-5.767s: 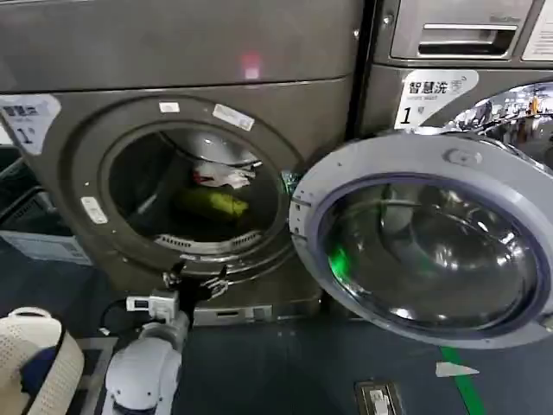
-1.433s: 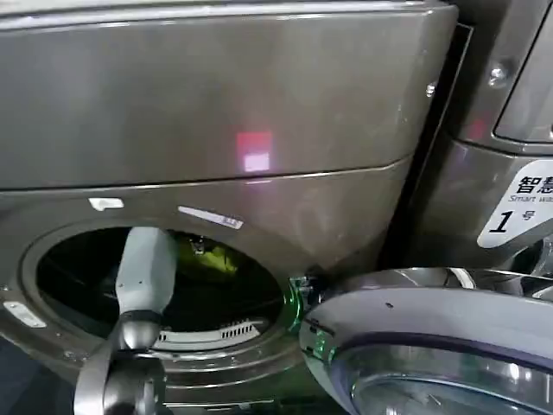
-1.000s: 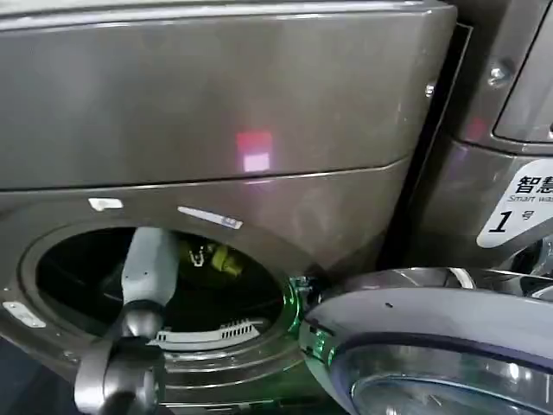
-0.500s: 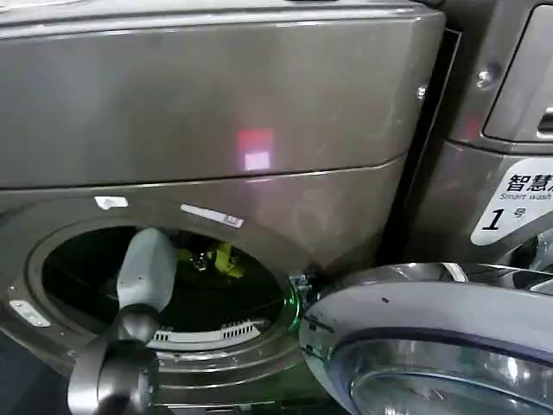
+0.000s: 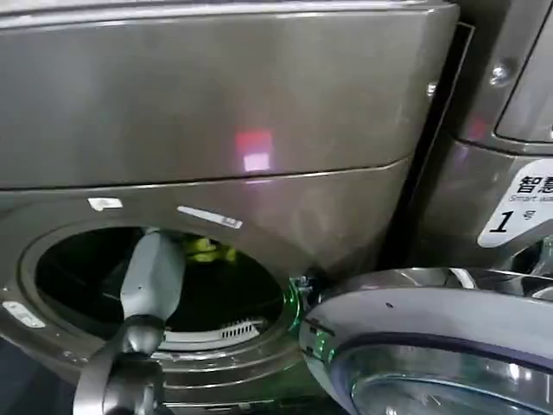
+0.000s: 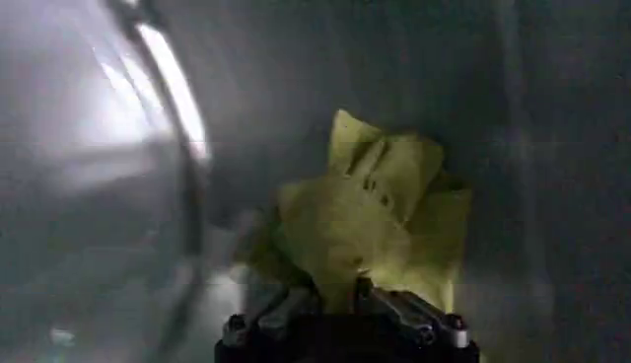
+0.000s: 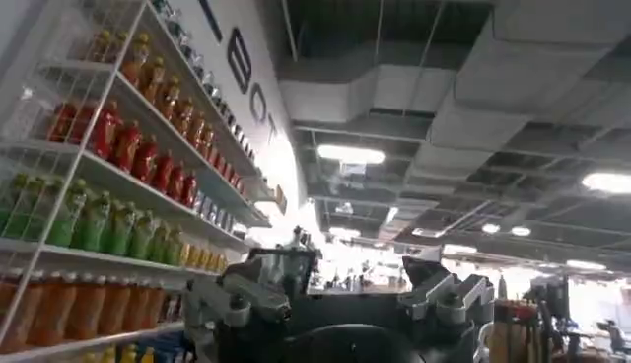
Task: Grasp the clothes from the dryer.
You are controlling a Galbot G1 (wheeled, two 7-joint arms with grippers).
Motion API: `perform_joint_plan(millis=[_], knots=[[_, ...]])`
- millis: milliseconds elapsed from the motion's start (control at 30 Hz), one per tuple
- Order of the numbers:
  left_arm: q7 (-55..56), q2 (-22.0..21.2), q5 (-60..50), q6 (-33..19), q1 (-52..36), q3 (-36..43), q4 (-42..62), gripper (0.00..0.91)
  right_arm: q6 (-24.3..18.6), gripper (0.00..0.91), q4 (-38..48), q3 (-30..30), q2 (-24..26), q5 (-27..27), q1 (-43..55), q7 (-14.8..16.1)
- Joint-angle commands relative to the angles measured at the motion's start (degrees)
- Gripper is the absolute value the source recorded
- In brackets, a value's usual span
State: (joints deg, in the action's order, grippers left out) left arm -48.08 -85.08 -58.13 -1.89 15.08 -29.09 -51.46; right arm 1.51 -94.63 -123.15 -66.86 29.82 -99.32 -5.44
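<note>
Reaching into the dryer (image 5: 259,104), my left gripper (image 6: 340,301) pinches the yellow-green garment (image 6: 375,217); neighbour's sticker (image 5: 516,207) reads "1".

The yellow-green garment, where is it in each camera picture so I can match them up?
Head view: the yellow-green garment sits high inside the dryer opening, just past the left arm reaching in.
Left wrist view: it is central, bunched in the left claw, which is shut on it.
Right wrist view: not in it; the right claw faces store shelves.
Shared landmark: the dark drum interior behind the garment.

Crumpled yellow-green garment (image 6: 380,222) inside dryer (image 5: 259,112)
</note>
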Motion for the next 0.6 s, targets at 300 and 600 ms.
perform_joint_plan(millis=[300,600], knots=[[49.74,-5.58,46.76,22.37,10.55,0.62,-15.86,0.0,-2.2,0.907,-0.1,-0.71,-1.21,0.69,0.44,-0.68],[49.85,-5.93,49.21,22.98,10.42,0.1,-14.61,0.0,0.35,0.907,0.71,-2.35,-1.24,0.4,0.18,-2.51]])
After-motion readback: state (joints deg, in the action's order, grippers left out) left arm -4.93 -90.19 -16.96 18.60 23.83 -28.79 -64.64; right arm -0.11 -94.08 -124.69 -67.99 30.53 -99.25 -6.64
